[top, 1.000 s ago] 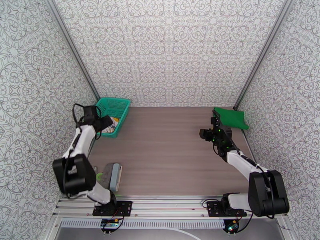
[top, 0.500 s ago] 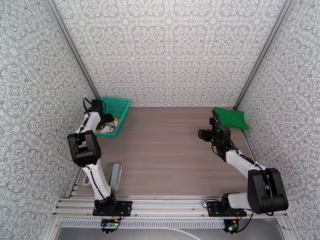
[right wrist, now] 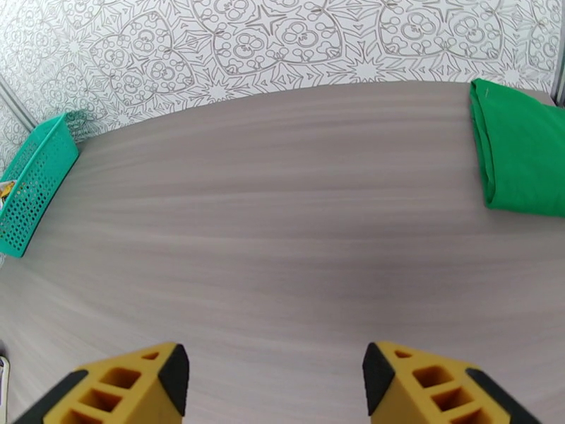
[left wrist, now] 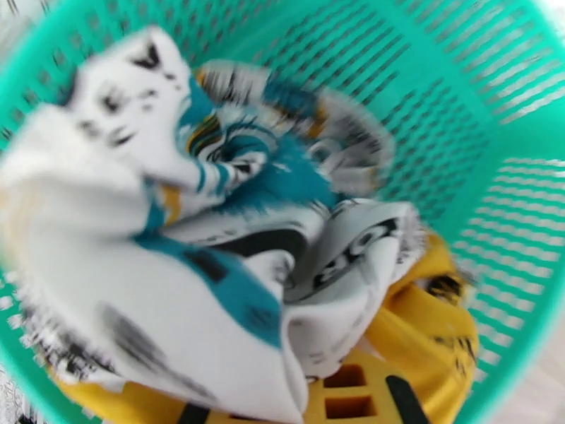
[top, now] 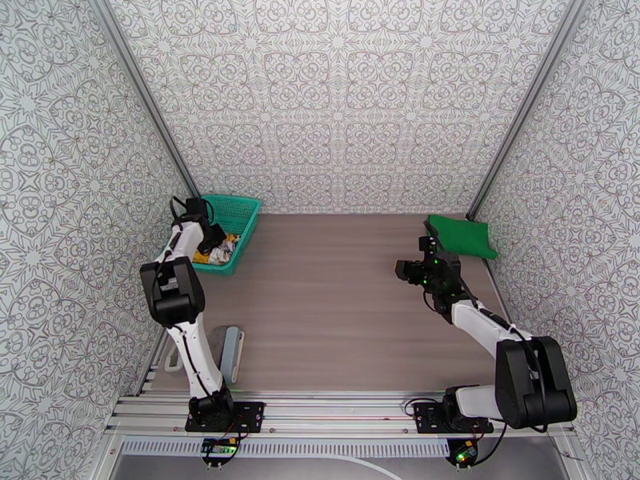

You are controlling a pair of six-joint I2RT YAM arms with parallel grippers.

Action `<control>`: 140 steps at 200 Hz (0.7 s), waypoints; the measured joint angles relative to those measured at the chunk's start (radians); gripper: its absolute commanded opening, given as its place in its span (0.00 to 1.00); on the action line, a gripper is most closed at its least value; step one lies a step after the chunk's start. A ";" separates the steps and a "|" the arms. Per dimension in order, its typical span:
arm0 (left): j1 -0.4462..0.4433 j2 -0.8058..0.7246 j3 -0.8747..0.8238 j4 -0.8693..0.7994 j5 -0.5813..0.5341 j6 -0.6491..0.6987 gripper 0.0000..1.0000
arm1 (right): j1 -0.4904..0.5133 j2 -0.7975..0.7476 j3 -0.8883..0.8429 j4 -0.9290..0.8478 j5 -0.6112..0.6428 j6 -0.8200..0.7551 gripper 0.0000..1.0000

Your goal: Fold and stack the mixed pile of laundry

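Observation:
The white garment (left wrist: 176,277) with teal, yellow and black print lies crumpled in the teal mesh basket (left wrist: 494,136) at the table's far left (top: 244,206). My left gripper (top: 213,242) reaches down into the basket. Its yellow fingers (left wrist: 349,390) are pressed together in the cloth, which bunches over them. The bright green shirt (top: 462,236) lies folded flat in the far right corner. It is at the right edge of the right wrist view (right wrist: 526,153). My right gripper (top: 408,270) hovers open over bare table, left of the green shirt, with nothing between its fingertips (right wrist: 272,383).
A flat grey and pale blue object (top: 228,352) lies at the near left by the left arm's base. Patterned walls close in the table on three sides, with metal posts at the back corners. Bare wood stretches between basket and green shirt.
My left arm has swung from the basket's near edge deeper into it, and its gripper has shut in the cloth. The right gripper has edged slightly left and opened a little wider.

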 measured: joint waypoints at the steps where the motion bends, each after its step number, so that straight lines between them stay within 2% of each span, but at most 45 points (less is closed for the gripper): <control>1: 0.000 -0.007 0.000 0.001 0.002 0.002 0.00 | 0.000 0.000 0.001 -0.001 0.000 0.001 0.70; 33: -0.018 -0.250 0.021 0.011 0.056 0.037 0.00 | 0.001 -0.004 0.039 -0.036 0.002 0.035 0.70; 55: -0.077 -0.448 0.032 0.025 0.098 0.066 0.00 | 0.002 -0.022 0.057 -0.055 0.000 0.064 0.70; 77: -0.233 -0.643 0.008 0.048 0.121 0.100 0.00 | 0.003 -0.054 0.070 -0.083 -0.010 0.091 0.70; 106: -0.517 -0.835 -0.163 0.119 0.121 0.116 0.00 | 0.003 -0.107 0.100 -0.144 -0.020 0.119 0.70; 140: -0.768 -0.868 -0.412 0.260 0.112 0.077 0.00 | 0.004 -0.179 0.121 -0.213 -0.025 0.130 0.70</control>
